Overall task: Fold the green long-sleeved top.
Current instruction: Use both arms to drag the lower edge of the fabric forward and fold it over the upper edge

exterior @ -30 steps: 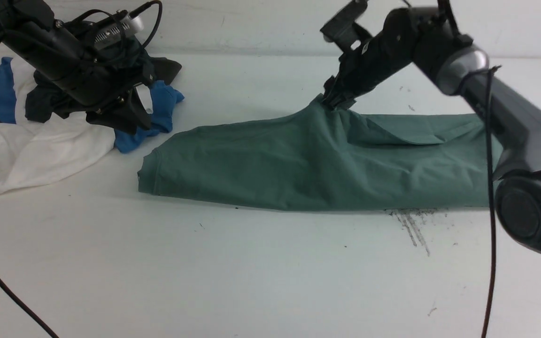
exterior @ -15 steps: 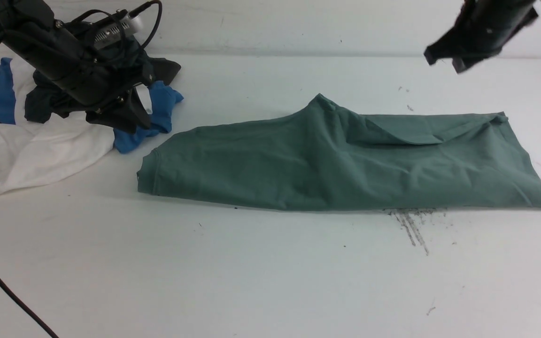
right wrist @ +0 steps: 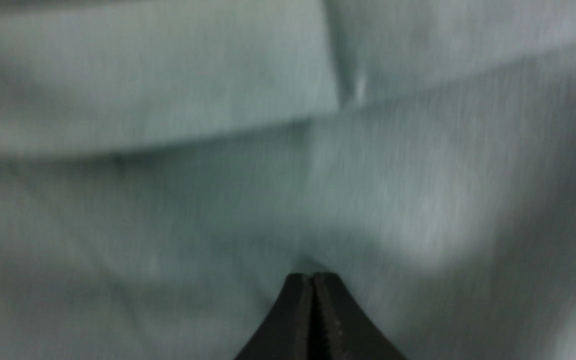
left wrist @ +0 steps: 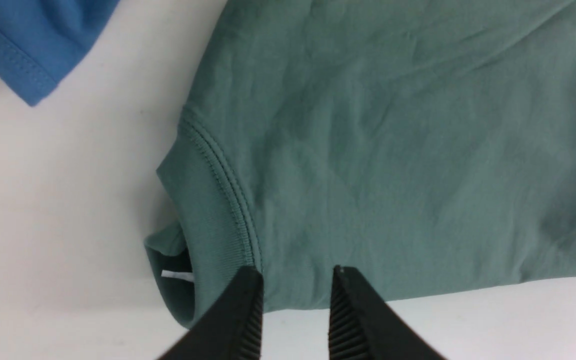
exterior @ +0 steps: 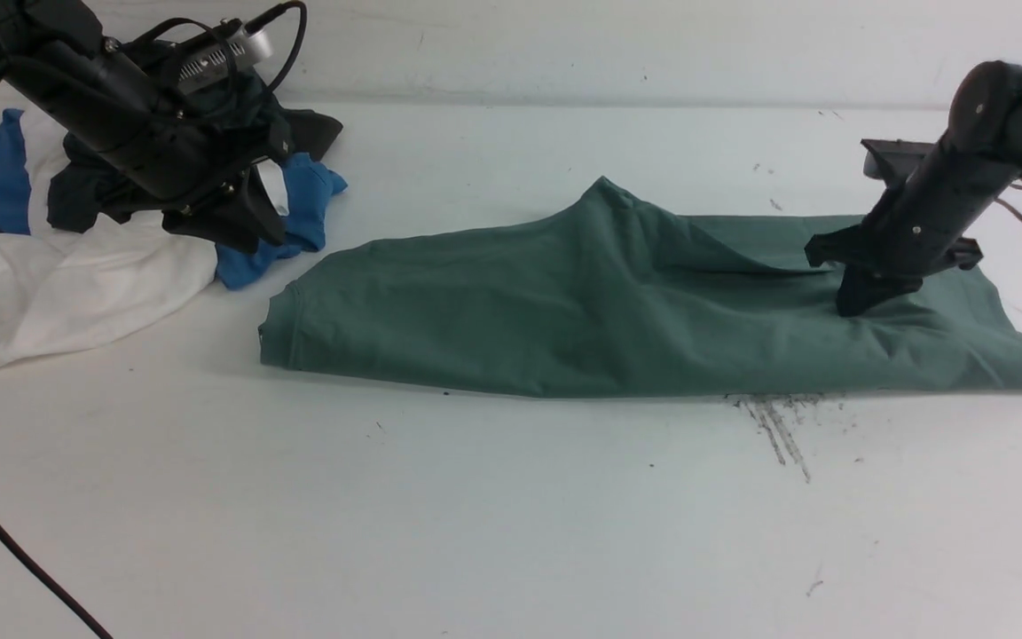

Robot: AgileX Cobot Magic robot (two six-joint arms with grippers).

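The green long-sleeved top [exterior: 564,302] lies folded into a long band across the middle of the table, with a raised peak at its far edge. My right gripper [exterior: 857,302] is shut, and its tips press down on the top's right part with no cloth between them. Up close in the right wrist view the joined jaws [right wrist: 313,275] touch blurred green cloth [right wrist: 218,200]. My left gripper [exterior: 258,209] hangs open above the clothes pile at the far left. In its wrist view the top's ribbed collar [left wrist: 218,200] and white tag [left wrist: 177,275] lie to the left of the open jaws.
A pile of other clothes sits at the far left: a white garment [exterior: 50,284], blue pieces [exterior: 298,213] and a dark one [exterior: 307,133]. A black cable [exterior: 5,541] crosses the near left corner. Dark scuff marks [exterior: 777,426] lie just in front of the top.
My right gripper let go of the top's raised middle fold, swung up and to the right, then came down shut on the top's right part. The left arm has not moved.
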